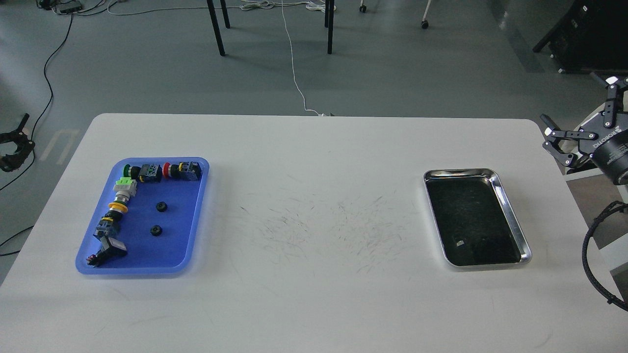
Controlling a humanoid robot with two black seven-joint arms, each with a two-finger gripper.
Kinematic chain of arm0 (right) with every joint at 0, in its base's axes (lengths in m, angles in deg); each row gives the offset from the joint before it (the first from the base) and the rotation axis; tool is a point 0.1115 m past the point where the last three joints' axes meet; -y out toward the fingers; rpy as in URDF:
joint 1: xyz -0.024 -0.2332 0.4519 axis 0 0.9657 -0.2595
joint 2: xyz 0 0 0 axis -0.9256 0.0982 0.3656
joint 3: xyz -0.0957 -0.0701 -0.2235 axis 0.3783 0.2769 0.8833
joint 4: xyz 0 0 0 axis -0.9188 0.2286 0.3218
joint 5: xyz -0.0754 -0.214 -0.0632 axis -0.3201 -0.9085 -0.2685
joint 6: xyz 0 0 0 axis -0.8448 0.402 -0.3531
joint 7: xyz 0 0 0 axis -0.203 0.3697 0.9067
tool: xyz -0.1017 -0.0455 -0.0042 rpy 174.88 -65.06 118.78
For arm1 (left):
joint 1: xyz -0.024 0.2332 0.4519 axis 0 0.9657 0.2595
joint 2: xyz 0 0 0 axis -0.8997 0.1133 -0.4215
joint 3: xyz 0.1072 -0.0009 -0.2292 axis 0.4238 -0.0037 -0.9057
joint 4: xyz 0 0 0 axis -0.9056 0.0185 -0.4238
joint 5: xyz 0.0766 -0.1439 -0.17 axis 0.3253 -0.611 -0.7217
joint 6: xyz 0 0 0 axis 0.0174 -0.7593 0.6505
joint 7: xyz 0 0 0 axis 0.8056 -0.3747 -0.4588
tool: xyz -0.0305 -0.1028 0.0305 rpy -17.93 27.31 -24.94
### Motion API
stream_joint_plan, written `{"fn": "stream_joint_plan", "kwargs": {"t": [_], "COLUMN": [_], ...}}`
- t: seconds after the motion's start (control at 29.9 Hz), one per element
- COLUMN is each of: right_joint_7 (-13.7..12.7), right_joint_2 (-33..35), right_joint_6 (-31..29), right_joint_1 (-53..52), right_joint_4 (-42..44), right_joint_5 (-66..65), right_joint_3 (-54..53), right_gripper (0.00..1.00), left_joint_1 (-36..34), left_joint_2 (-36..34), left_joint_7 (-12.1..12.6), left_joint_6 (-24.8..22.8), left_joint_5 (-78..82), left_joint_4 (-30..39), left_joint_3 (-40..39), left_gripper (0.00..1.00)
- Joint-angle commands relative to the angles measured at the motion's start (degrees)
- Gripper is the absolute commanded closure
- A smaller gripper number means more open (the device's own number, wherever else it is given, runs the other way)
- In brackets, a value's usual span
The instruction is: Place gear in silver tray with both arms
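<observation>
left pincer (pixel 12 142) spread, right pincer (pixel 581 115) spread

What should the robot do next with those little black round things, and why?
Probably bring the left gripper over the blue tray toward a small black gear. Both gears sit loose there, the silver tray holds none, and both grippers, left and right, hang off the table's sides, open.

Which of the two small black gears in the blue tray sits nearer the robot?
The lower black gear, nearer the blue tray's front edge; the other gear lies farther back, closer to the row of switches.
</observation>
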Motion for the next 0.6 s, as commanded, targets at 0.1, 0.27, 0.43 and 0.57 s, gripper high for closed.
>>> {"fn": "stream_joint_plan", "kwargs": {"t": [0.1, 0.27, 0.43, 0.57], "right_joint_7": [0.01, 0.27, 0.36, 0.36], "right_joint_2": [0.94, 0.86, 0.68, 0.86], "right_joint_6": [-1.26, -1.00, 0.22, 0.40], "right_joint_1": [0.73, 1.17, 1.17, 1.17], "right_joint_4": [-2.66, -5.22, -4.95, -5.04], "right_joint_5": [-0.13, -0.22, -1.10, -2.59], "right_joint_3": [0.17, 0.08, 0.08, 0.17], "right_gripper": [0.01, 0.01, 0.01, 0.01], "left_joint_1": [2.23, 2.68, 2.50, 1.89], "left_joint_2": [-0.24, -0.33, -5.67, -10.88], "left_joint_7": [1.96, -5.22, -8.19, -8.19], "left_joint_6": [0.00, 0.00, 0.00, 0.00], "left_joint_5": [-0.40, -1.90, -1.11, 1.87], "left_joint_4": [1.73, 3.85, 11.72, 14.92], "left_joint_3": [0.65, -0.76, 0.56, 0.65], "left_gripper": [0.02, 0.02, 0.02, 0.02]}}
